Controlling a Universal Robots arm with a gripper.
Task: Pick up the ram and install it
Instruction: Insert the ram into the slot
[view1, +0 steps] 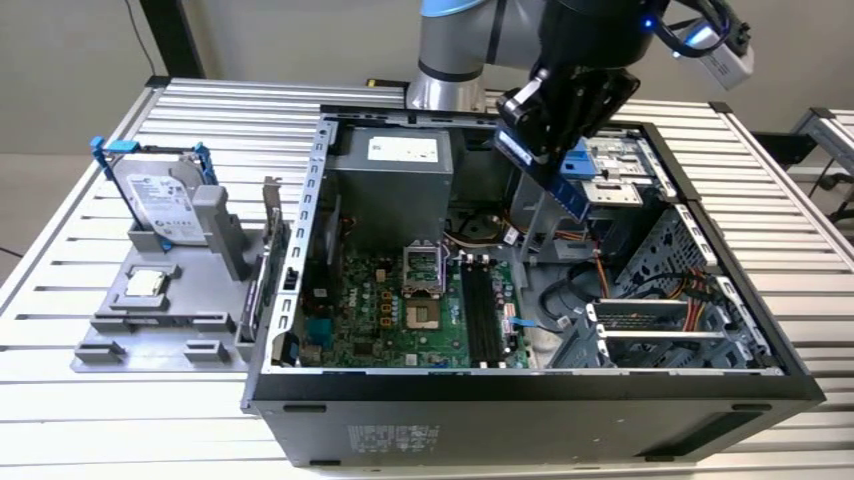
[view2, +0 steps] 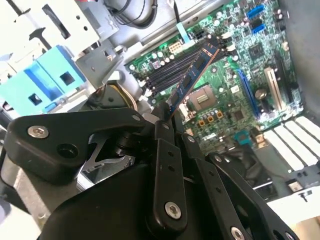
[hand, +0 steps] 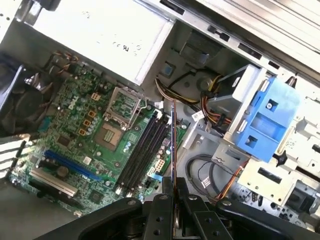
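Observation:
My gripper hangs over the open computer case, shut on the ram. The ram is a thin dark stick with a bluish label and slants down from the fingers toward the exterior view's right. It is in the air above the motherboard, clear of the long black memory slots. In the second wrist view the ram rises out of the closed gripper over the slots. In the first wrist view the ram shows edge-on, just beside the slots.
A silver hard drive with blue brackets stands on a grey fixture at the exterior view's left. Inside the case are a power supply, a blue drive bracket, bundled cables and a processor socket.

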